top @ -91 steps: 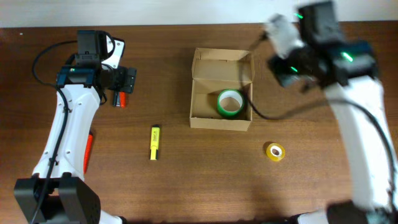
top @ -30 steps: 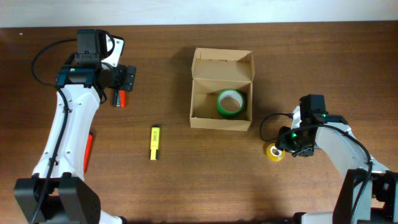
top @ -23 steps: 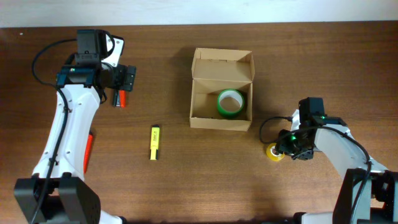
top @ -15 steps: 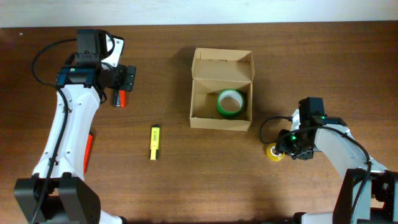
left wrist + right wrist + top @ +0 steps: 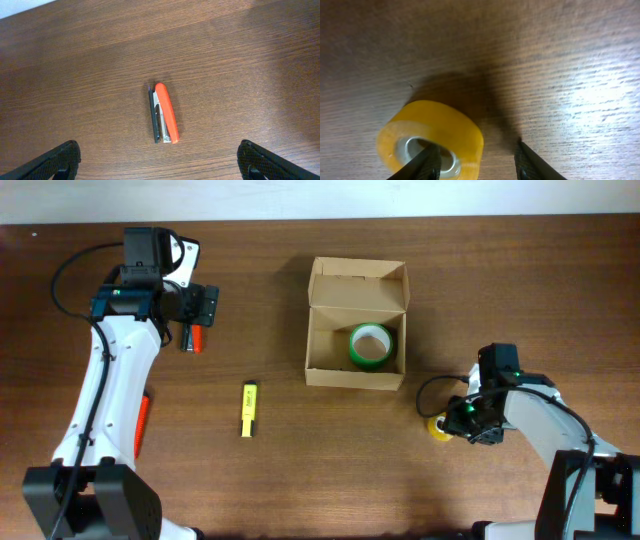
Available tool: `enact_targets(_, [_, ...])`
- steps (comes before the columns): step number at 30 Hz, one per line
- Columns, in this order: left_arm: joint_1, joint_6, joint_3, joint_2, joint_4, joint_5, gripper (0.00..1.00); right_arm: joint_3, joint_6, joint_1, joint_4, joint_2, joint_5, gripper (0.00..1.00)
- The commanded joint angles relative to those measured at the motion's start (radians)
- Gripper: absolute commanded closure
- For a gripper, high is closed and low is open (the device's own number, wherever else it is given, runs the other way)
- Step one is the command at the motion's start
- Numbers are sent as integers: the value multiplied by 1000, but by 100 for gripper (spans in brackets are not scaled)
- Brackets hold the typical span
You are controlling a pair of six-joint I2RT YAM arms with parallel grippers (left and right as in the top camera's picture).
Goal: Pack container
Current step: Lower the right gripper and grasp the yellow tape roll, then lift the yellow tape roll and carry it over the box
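Dark woodgrain table (image 5: 330,465); pale wall (image 5: 300,195) behind; open container (image 5: 358,288) central.

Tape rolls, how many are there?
2. The green roll lies inside the cardboard box; the yellow roll sits on the table at the right fingers. I see no others.

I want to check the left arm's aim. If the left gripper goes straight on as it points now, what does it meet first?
The left gripper would likely meet the orange stapler first, centred between its open jaws; depth is unclear.
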State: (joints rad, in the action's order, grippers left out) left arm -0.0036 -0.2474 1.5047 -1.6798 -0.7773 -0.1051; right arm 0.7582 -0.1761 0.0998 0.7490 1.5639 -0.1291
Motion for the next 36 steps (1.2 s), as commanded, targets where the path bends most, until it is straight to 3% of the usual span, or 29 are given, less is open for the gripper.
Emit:
enact_targets(1, [0,-16,16,-9,0,2,0,-21,-2,5,-11,-2,13,52])
enact_targets(6, [0,-16,16,-9,0,2,0,-30,-2,5,-31,-2,13,57])
enact_targets(10, [0,-16,16,-9,0,2,0,-30,-25,6,-42,-2,13,91])
enact_targets(12, [0,-16,16,-9,0,2,0,-30,-39,6,-51,-2,13,96])
enact_targets(23, [0,-16,16,-9,0,2,0,69,-37,5,-16,-5,6,96])
enact_targets(36, [0,-16,16,-9,0,2,0,634,76,5,275,-6,23,96])
